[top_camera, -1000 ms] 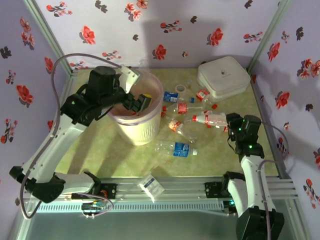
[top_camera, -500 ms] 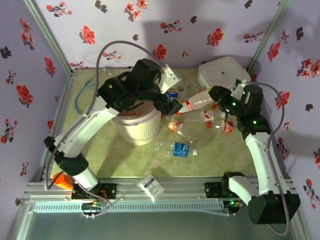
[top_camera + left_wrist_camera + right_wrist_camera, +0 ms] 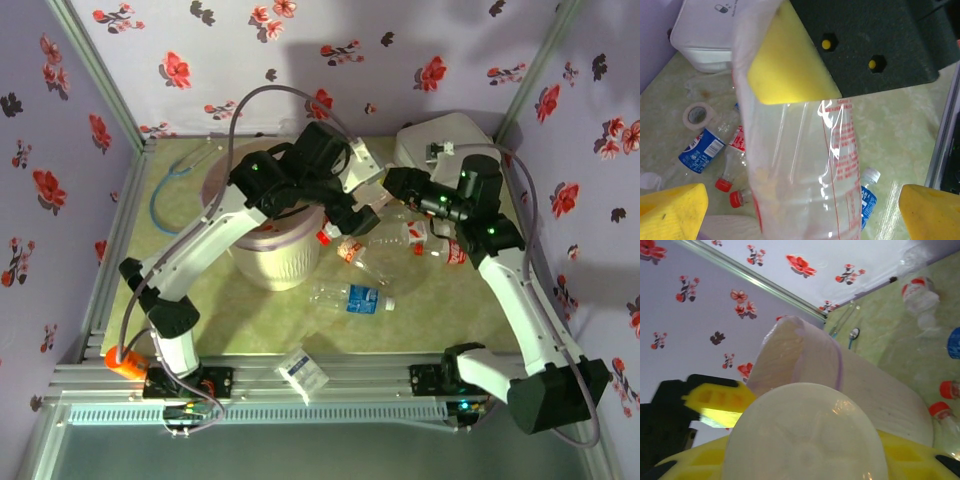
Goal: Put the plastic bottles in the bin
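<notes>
One plastic bottle (image 3: 805,435), clamped in the right fingers (image 3: 905,455) at centre frame just right of the bin (image 3: 272,262), is judged mid-handover and must next be gripped by the left fingers and released by the right; the left fingers (image 3: 675,207) are held wide apart beside it.

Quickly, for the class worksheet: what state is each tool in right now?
Left tool: open, holding nothing.
Right tool: closed on a clear plastic bottle with red print.

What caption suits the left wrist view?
Open left hand flanks a clear red-labelled bottle gripped by the right hand.
</notes>
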`<state>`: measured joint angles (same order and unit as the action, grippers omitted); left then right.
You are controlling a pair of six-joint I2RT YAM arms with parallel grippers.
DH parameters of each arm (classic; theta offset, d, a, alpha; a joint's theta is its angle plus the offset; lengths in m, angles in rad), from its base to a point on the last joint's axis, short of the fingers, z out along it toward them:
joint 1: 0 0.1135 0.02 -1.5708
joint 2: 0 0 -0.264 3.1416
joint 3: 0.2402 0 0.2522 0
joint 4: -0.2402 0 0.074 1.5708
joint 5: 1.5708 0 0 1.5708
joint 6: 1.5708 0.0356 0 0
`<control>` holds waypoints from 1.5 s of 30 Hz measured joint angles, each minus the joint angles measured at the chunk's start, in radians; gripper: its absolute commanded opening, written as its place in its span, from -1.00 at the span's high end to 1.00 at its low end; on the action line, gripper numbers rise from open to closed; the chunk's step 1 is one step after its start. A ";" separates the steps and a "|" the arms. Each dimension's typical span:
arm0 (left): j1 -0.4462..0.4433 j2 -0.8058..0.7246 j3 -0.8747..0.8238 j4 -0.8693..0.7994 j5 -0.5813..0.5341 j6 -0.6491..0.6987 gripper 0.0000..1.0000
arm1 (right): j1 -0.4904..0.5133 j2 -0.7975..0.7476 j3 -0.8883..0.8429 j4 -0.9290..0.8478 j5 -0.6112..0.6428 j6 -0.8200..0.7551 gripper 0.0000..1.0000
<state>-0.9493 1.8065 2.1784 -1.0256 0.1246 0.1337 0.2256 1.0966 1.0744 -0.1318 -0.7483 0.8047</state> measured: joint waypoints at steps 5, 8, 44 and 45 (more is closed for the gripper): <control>0.003 0.014 0.000 0.002 0.010 -0.006 -0.76 | 0.021 0.012 0.000 0.063 -0.020 0.018 0.04; 0.007 0.014 0.000 0.015 0.013 -0.019 -0.59 | 0.031 0.013 0.000 0.082 -0.027 0.026 0.04; 0.156 -0.075 -0.093 0.126 0.058 -0.121 0.10 | -0.139 -0.066 0.055 -0.176 0.020 -0.072 -0.83; 0.164 -0.089 -0.092 0.129 0.063 -0.126 0.10 | -0.139 -0.072 0.042 -0.179 0.026 -0.072 -0.83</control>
<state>-0.7853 1.7176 2.0869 -0.8967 0.1875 0.0082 0.0868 1.0241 1.1164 -0.3107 -0.7223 0.7322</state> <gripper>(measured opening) 0.471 0.914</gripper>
